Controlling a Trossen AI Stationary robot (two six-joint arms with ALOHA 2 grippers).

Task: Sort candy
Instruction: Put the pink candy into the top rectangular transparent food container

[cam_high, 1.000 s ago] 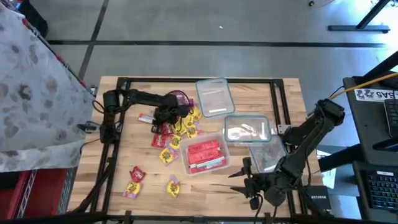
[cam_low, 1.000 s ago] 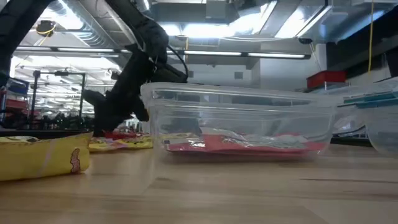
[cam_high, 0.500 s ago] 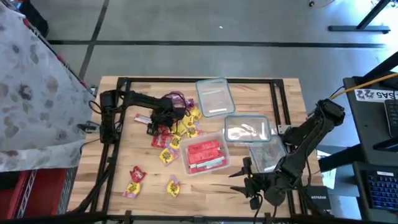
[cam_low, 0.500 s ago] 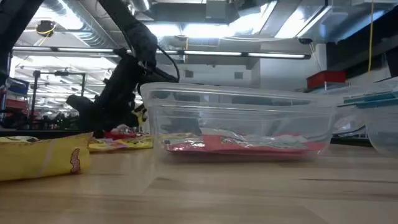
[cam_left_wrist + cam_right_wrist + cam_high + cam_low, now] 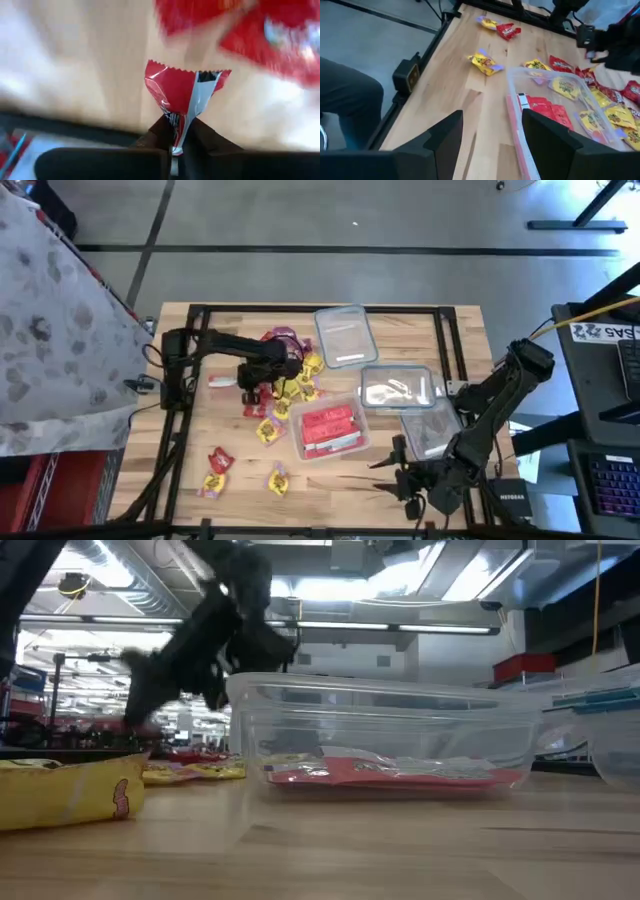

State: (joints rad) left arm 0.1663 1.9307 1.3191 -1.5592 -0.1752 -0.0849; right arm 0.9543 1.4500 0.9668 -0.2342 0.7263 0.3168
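I see a glossy red foil candy (image 5: pixel 182 92) pinched in my left pincer (image 5: pixel 177 137). Under it, the table (image 5: pixel 330 480) is pale matt wood. The tub (image 5: pixel 385 730) nearby is clear, shiny plastic.

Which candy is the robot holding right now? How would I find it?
Look at the loose candy pile left of the tub of red sweets. The left end effector pinches one red packet by its end. Only that packet is lifted; the others lie flat.

Wooden table (image 5: pixel 230 435) is seen from above, edged by a black metal frame (image 5: pixel 320 309). Three clear plastic tubs are set on it: one (image 5: pixel 345 335) near the far edge, one (image 5: pixel 397 389) to its right, one (image 5: pixel 328 427) at centre. A floral cloth (image 5: pixel 55 320) is draped at left. A keyboard (image 5: pixel 612 485) is seen at far right.
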